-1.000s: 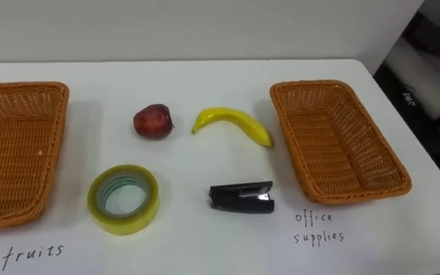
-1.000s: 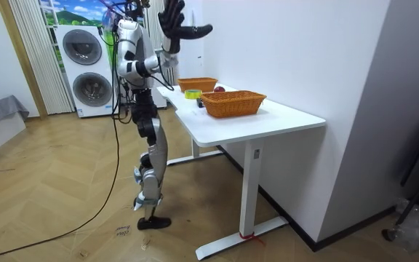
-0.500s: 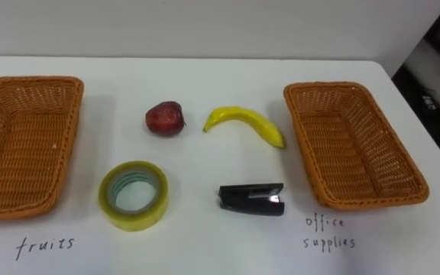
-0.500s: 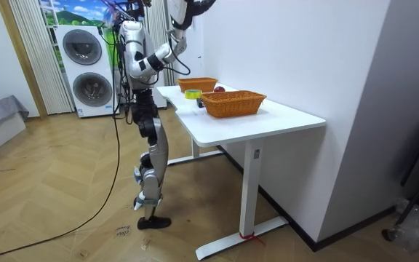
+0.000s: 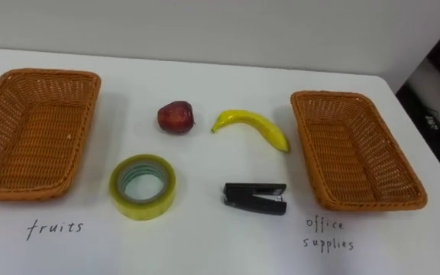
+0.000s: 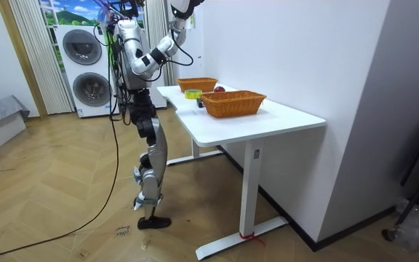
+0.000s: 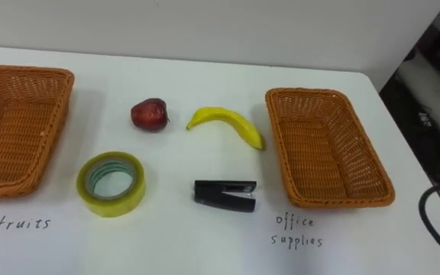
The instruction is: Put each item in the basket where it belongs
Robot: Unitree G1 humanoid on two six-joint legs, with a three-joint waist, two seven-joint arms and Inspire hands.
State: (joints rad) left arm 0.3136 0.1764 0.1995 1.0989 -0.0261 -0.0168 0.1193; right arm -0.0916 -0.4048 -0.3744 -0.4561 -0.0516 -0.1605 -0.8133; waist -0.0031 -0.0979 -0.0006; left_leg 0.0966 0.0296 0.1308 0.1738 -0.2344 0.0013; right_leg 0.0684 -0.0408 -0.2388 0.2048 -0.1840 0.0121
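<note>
The robot stood on the wood floor at the long side of the white desk (image 5: 205,248), facing it, with two stacked washing machines (image 6: 86,69) behind it. Its right arm, the one nearer the room camera, was raised high, and the right hand (image 6: 182,4) sat at the very top edge of the room view. I could not tell whether that hand was released or clenched, but it was holding nothing.

On the desk, seen from the head camera, two woven orange baskets lay well apart. The left basket (image 5: 29,130) was at the robot's left and the right basket (image 5: 350,153) at its right. A handwritten label (image 5: 54,228) was on the desk in front of the left basket, and another label (image 5: 329,233) in front of the right one.

All four loose things lay on the bare desk between the baskets. A roll of yellowish tape (image 5: 143,209) lay flat with its hole up, in the front row and nearer the left basket. A yellow banana (image 5: 254,122) lay in the back row, its curve arched away from the robot. Its right end was near the right basket's rim but apart from it. A black stapler (image 5: 254,197) lay closed on its side in front of the banana, level with the tape. A red apple (image 5: 176,117) sat to the left of the banana, apart from it and behind the tape.
</note>
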